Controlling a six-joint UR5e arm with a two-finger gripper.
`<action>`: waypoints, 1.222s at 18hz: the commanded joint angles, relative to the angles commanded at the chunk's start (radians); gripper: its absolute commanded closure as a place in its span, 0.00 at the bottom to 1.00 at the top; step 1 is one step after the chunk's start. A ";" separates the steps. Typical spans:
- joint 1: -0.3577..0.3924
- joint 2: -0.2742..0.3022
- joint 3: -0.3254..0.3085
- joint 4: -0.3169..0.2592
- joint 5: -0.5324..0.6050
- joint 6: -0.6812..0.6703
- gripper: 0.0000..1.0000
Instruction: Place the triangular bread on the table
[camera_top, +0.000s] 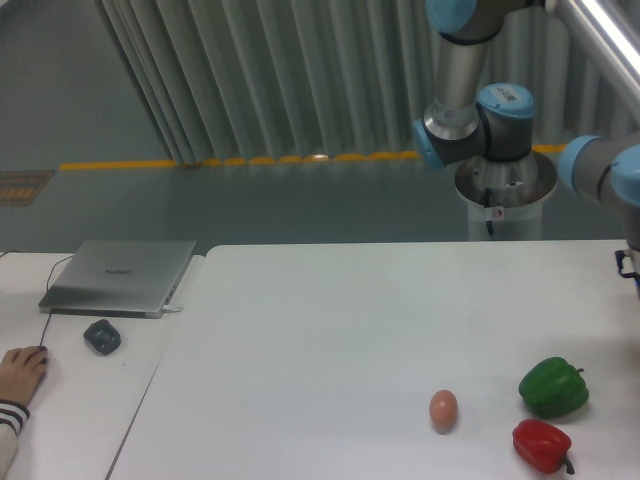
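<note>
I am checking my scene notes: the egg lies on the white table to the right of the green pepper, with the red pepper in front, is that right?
Not quite. The fixed camera view shows the egg lying to the left of the green pepper, not the right. The rest holds: both rest on the white table, with the red pepper in front of the green one.

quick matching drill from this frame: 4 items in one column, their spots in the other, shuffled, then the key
Items
1. small tan egg
2. glossy green bell pepper
3. shiny red bell pepper
4. closed silver laptop

Places
A. on the smaller white desk, far left, behind a dark grey mouse
B. nearest the front edge of the large white table, far right
C. on the large table, left of both peppers
D. just behind the red pepper, on the right side of the table

Pairs: 1-C, 2-D, 3-B, 4-A
</note>
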 joint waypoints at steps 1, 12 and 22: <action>0.011 0.000 0.000 -0.002 -0.008 0.015 0.00; 0.149 0.005 0.003 -0.043 -0.094 0.236 0.00; 0.169 -0.020 -0.017 -0.202 -0.064 0.273 0.00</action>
